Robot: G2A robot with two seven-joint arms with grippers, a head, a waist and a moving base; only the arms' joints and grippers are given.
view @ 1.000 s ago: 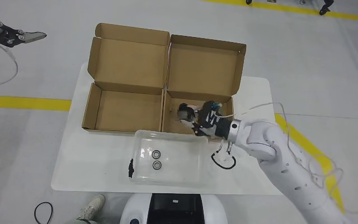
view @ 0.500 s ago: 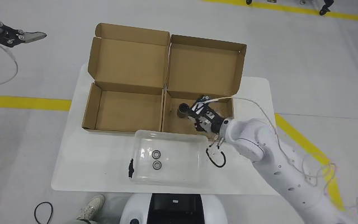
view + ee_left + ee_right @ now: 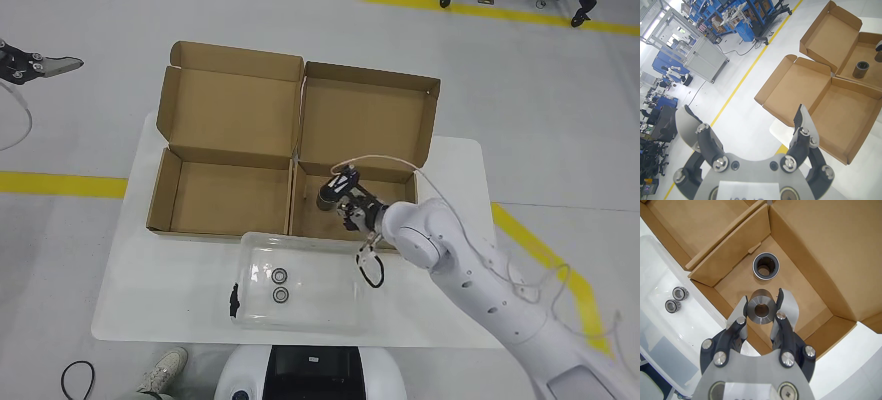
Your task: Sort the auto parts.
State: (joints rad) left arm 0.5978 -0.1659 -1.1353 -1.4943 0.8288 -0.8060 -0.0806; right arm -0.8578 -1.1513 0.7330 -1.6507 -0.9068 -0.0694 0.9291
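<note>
My right gripper is shut on a plain steel sleeve, held low over the floor of the right cardboard box. Just beyond it a black-lined bushing stands upright in the same box, apart from the sleeve. From above, the right gripper sits beside that bushing. Two small bearings lie in the clear plastic tray. My left gripper hangs open and holds nothing, off the table beyond its far left corner.
The left cardboard box stands open next to the right one, both with lids folded back. A small black part rests at the tray's left edge. A black cable loop hangs from the right arm over the tray's right end.
The right gripper has swung left and farther into the right box with the sleeve, ending close beside the standing bushing. The left gripper has stayed put.
</note>
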